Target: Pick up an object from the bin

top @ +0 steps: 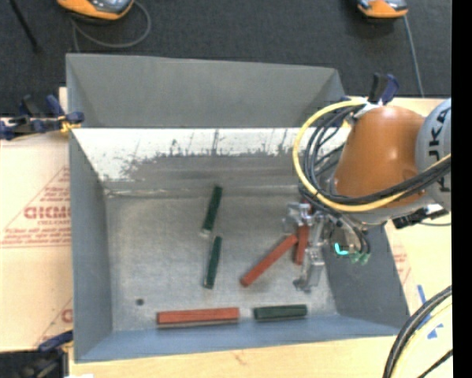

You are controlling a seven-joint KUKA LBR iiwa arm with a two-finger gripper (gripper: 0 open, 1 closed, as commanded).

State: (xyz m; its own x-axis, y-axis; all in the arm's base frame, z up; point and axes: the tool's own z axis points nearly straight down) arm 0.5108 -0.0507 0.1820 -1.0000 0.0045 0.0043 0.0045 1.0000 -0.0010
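My gripper (302, 248) is down at the right side of the bin floor, under the orange wrist cover. Its two metal fingers (309, 274) stand apart, one toward the back and one toward the front. Between them lies the upper right end of a red stick (265, 264), which slants down to the left across the floor. I cannot tell whether the fingers touch the stick. A dark green stick (280, 313) lies flat just in front of the gripper, by the front wall.
Two more dark green sticks (212, 209) (212, 261) lie end to end near the middle of the floor. Another red stick (198, 316) lies along the front wall at the left. The right wall slopes up close behind the gripper.
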